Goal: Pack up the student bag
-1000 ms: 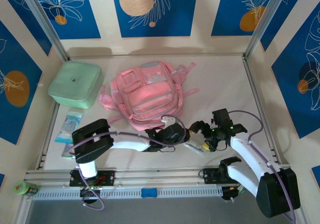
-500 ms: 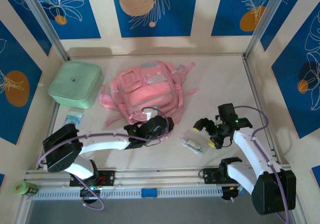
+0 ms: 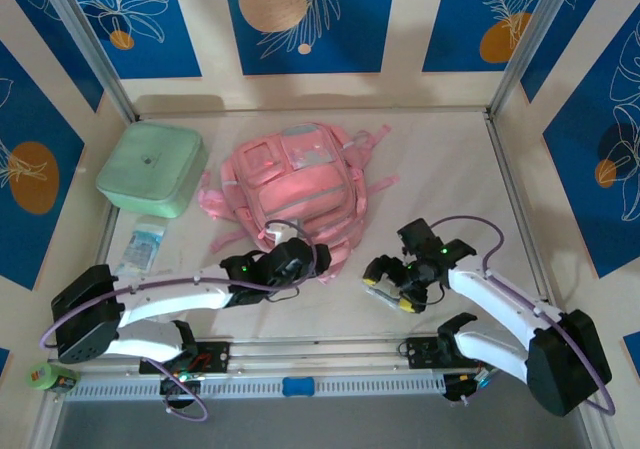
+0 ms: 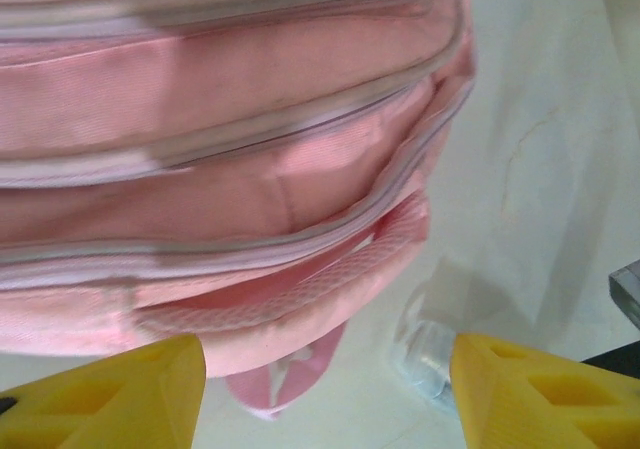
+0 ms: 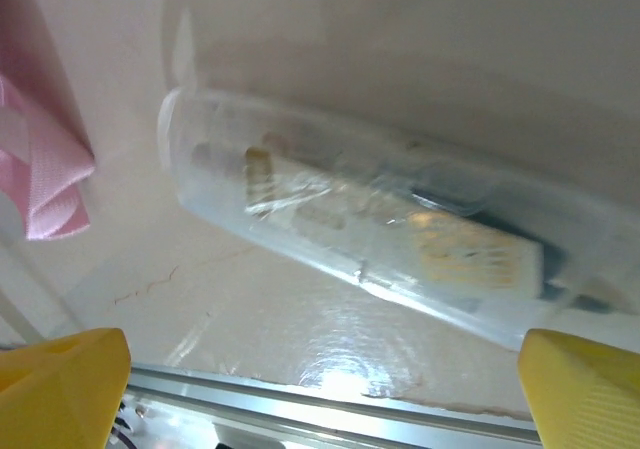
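Note:
The student bag, a soft pink backpack, lies flat in the middle of the table. Its zipped edges and mesh handle take up the upper part of the left wrist view. My left gripper hovers at the bag's near edge, open, with its yellow fingertips wide apart and nothing between them. My right gripper stands open over a clear plastic case that lies on the table. The case is beyond the fingertips, not held.
A mint-green lidded box sits at the back left, with a flat light-blue and white plastic packet in front of it. A pink strap end lies left of the clear case. The aluminium rail runs along the near table edge.
My left gripper has pulled away from the clear case, leftward to the bag's near edge. My right gripper swung back, then came down and left over the case.

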